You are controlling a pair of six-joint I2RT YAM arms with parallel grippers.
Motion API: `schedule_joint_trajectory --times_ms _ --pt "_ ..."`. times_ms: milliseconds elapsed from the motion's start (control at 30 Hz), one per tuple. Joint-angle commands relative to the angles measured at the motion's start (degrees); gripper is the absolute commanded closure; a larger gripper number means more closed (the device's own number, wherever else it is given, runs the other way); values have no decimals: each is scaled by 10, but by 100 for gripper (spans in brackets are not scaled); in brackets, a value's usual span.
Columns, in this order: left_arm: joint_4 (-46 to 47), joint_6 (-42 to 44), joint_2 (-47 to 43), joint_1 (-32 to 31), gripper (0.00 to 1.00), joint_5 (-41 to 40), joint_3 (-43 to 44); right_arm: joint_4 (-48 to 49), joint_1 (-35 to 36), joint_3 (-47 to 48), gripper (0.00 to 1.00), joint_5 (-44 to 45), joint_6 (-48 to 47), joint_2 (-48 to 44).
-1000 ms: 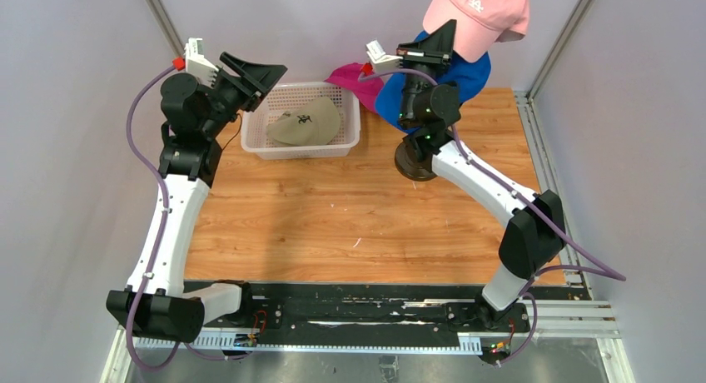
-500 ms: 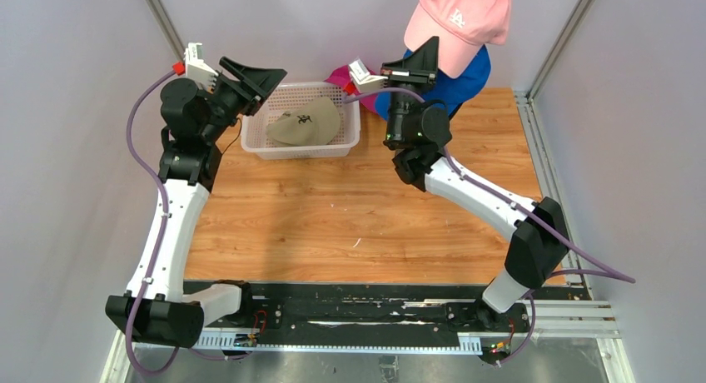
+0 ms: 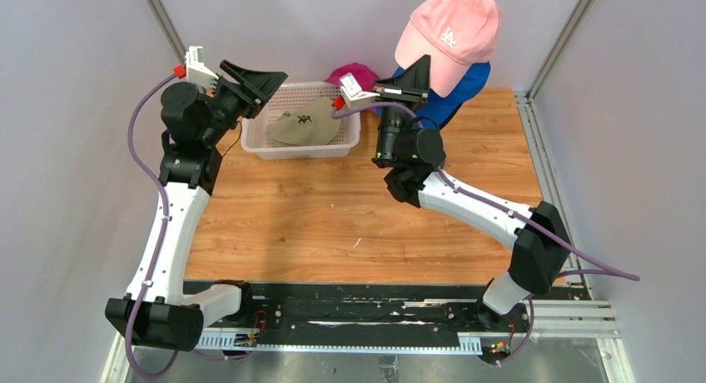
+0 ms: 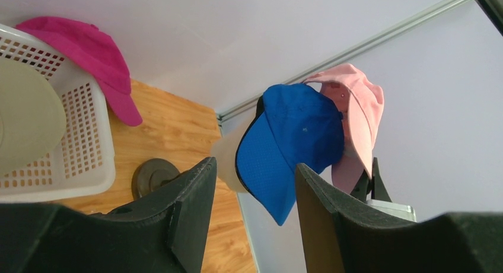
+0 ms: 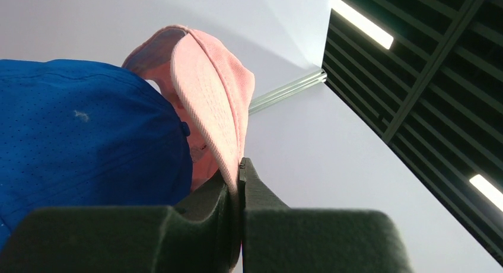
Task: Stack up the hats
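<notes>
Evidently light and soft-crowned, the pink cap (image 3: 449, 37) handles best by its stiffer brim, which the right hand (image 5: 239, 172) pinches fully closed, holding it high against the blue cap (image 3: 462, 79) at far right, while the left hand (image 3: 270, 73) hangs half-open, empty, over the basket (image 3: 300, 151).

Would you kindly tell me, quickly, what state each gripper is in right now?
Left gripper: jaws open, holding nothing.
Right gripper: jaws shut on the brim of the pink cap.
</notes>
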Motion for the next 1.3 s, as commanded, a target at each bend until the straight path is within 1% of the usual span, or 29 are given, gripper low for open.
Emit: schedule_joint_trajectory --times_ms 0,167,367,700,800,900,1267 --pt "25 -7 -13 4 44 15 -8 67 21 5 99 30 -201 -6" --pt "38 -16 -14 4 44 24 -18 59 33 6 99 45 -212 -15" --pt "41 -16 -15 4 44 31 -19 57 29 -8 100 48 -216 -25" --pt "33 -11 -17 4 44 26 -21 37 -14 -52 99 43 -194 -71" --pt "31 -12 -15 3 44 26 -20 18 -20 -64 99 38 -182 -93" --pt "27 -8 -13 3 45 22 -19 -25 -23 -75 99 37 -155 -109" --pt "23 -3 -18 3 44 20 -27 -65 -12 -64 99 28 -144 -87"
